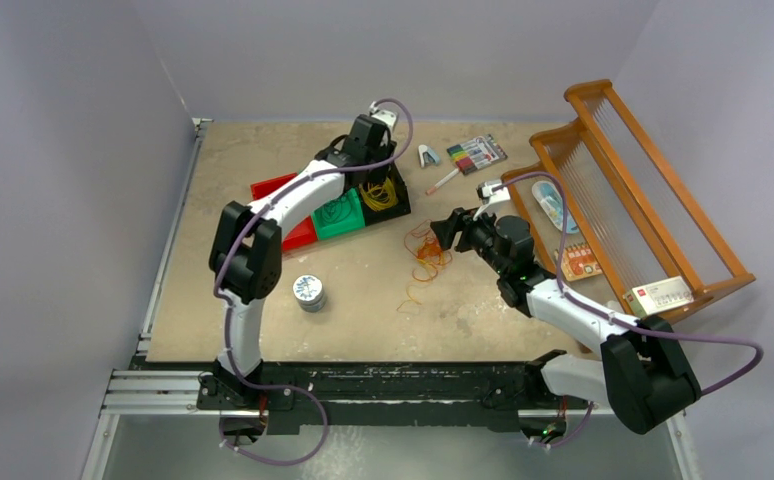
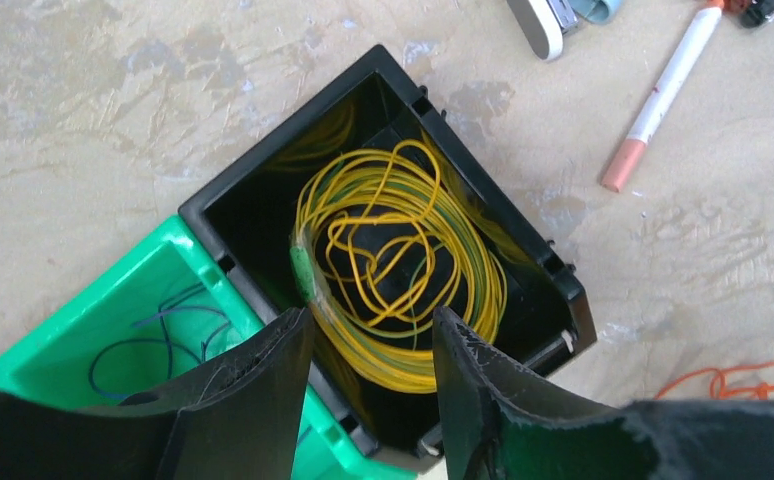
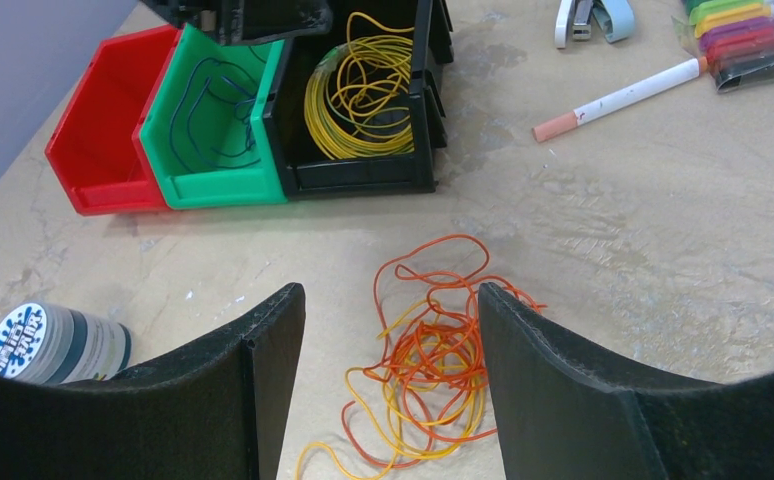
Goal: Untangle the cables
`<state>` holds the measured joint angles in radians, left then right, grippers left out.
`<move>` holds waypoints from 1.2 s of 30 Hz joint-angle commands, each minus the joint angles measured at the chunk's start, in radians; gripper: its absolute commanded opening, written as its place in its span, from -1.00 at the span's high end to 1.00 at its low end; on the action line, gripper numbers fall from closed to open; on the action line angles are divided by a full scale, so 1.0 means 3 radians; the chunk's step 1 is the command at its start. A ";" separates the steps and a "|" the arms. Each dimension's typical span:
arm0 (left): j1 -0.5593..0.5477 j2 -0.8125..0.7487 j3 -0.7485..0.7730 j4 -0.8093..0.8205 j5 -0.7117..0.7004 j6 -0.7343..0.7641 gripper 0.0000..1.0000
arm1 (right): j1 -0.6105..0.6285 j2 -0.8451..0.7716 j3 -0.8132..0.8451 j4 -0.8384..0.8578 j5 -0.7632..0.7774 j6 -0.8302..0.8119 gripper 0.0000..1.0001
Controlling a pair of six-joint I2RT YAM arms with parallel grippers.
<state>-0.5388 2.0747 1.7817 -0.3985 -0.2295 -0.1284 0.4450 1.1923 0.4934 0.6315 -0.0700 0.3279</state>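
Note:
A tangle of orange-red and yellow cables (image 1: pixel 425 255) lies on the table; in the right wrist view it (image 3: pixel 433 365) sits between my open fingers. My right gripper (image 1: pixel 446 228) hovers above it, open and empty. A coil of yellow cable (image 2: pixel 393 260) lies in the black bin (image 2: pixel 553 275), also seen in the right wrist view (image 3: pixel 358 90). My left gripper (image 2: pixel 371 330) is open and empty just over that bin. A dark cable (image 3: pixel 213 110) lies in the green bin (image 3: pixel 228 190). The red bin (image 3: pixel 98 150) holds nothing visible.
A round tin (image 1: pixel 309 292) stands left of the tangle. A pink-tipped marker (image 1: pixel 443 181), a marker pack (image 1: pixel 477 153) and a stapler remover (image 1: pixel 428 155) lie at the back. A wooden rack (image 1: pixel 633 190) fills the right side, with a small box (image 1: pixel 661 296) at its near end.

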 commanded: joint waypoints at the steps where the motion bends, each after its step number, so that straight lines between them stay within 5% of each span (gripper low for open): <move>1: -0.0045 -0.0543 -0.0314 0.0300 0.0088 -0.0209 0.06 | 0.0014 -0.0038 0.0135 0.0042 0.0017 -0.0041 -0.33; 19: -0.0839 -0.1692 -0.2015 0.0872 0.0234 -0.1031 0.06 | 0.0011 -0.0291 0.0057 -0.0487 0.0368 0.0338 -0.33; 36: -0.1182 -0.1517 -0.2766 0.1402 0.0633 -0.1264 0.12 | 0.0009 -0.0325 -0.0094 -0.0657 0.0323 0.0662 -0.33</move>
<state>-0.8696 1.6012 0.9661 -0.0658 -0.0830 -0.4847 0.4450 1.1095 0.4786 0.4168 0.0330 0.5014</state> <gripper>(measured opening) 0.442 0.667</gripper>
